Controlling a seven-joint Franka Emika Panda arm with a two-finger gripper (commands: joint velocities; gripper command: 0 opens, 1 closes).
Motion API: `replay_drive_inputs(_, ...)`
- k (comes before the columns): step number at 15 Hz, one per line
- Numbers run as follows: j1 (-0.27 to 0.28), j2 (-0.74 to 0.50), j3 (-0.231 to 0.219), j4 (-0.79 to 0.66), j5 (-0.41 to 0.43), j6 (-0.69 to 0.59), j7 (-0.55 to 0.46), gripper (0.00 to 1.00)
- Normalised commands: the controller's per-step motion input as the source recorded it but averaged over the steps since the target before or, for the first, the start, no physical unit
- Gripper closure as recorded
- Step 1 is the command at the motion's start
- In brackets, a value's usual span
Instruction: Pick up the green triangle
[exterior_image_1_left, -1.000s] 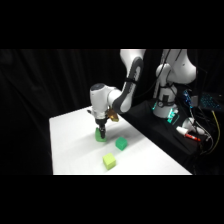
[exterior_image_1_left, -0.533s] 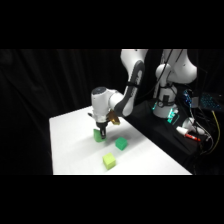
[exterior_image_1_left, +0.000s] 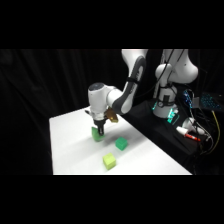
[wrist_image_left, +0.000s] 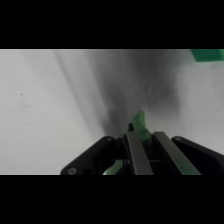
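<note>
Sitting between the two fingers (wrist_image_left: 136, 150) of the gripper (exterior_image_1_left: 98, 131), the green triangle (wrist_image_left: 139, 123) shows its pointed top rising past the fingertips in the wrist view — the jaws stand narrow, pressed against the block's sides. In the side view the green triangle (exterior_image_1_left: 95, 133) is at the middle of the white table (exterior_image_1_left: 70, 145), partly hidden behind the dark fingers, and whether it rests on the surface or hangs just above it cannot be told. From the triangle, a darker teal-green cube (exterior_image_1_left: 120, 144) lies near at about four o'clock, and a yellow-green cube (exterior_image_1_left: 109, 161) lies further off at about five o'clock, both apart from the gripper. The white arm (exterior_image_1_left: 131, 80) comes down onto the triangle from above, bending back toward its base at about two o'clock. In the wrist view a green edge (wrist_image_left: 207, 54) shows at the one o'clock corner — which cube it is cannot be told.
</note>
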Motion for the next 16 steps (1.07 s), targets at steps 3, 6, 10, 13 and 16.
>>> replay_drive_inputs(3, -0.012, -0.54, 0.048, -0.01, -0.181, -0.56, -0.18, 0.96)
replay_drive_inputs(6, -0.114, -0.44, 0.145, 0.11, -0.161, -0.52, -0.29, 0.97)
replay_drive_inputs(10, -0.175, -0.24, 0.168, 0.17, -0.104, -0.36, -0.27, 0.97)
replay_drive_inputs(13, -0.172, -0.15, 0.177, 0.09, 0.025, -0.23, -0.27, 0.97)
replay_drive_inputs(16, -0.148, -0.19, 0.159, -0.02, 0.099, -0.13, -0.30, 0.97)
